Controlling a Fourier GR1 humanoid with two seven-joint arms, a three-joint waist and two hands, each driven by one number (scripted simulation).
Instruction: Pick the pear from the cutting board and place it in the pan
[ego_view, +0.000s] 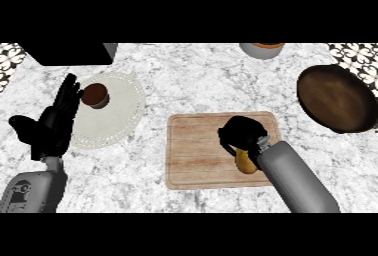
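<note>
A wooden cutting board (199, 150) lies in the middle of the marble counter. My right hand (244, 132) is over its right half, fingers curled round a yellow-brown pear (245, 162) whose lower end sticks out beneath the hand. Whether the pear still touches the board I cannot tell. The dark round pan (337, 98) sits at the right edge of the counter, apart from the board. My left hand (52, 122) rests open at the left, fingers up, holding nothing.
A white round placemat (122, 112) at the left carries a small brown cup (95, 95). A black box (66, 53) stands at the back left. A grey pot (262, 50) with an orange top is at the back, right of centre.
</note>
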